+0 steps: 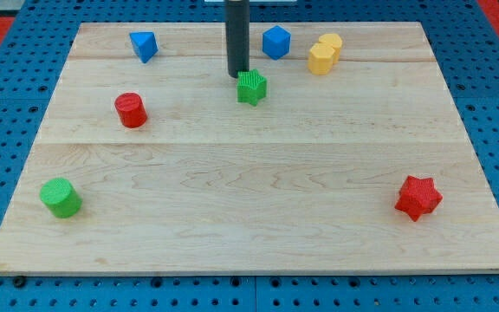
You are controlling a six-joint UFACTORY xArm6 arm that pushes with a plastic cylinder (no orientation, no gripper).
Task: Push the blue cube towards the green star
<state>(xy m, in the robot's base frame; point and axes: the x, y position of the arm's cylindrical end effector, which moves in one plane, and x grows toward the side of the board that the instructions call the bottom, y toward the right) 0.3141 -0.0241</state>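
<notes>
- My tip (237,74) is the lower end of a straight dark rod that comes down from the view's top edge; it sits near the top centre of the wooden tabletop (249,217).
- There is no gripper on this arm, so nothing is clenched, released or grasped; the rod simply ends at the tip.
- The green star (251,87) lies just below and slightly to the view's right of my tip, so close that I cannot tell whether they touch.
- The blue cube (275,42) stands near the view's top edge, up and to the right of the green star, apart from it and to the right of the rod.
- Two yellow blocks, a hexagon and a heart behind it, sit just right of the blue cube, not touching it.
- A second blue block (144,45), angular and wedge-like, lies at the top left.
- A red cylinder (131,110) stands left of the green star, well apart.
- A green cylinder (61,198) rests near the bottom left corner.
- A red star (417,197) lies at the lower right.
</notes>
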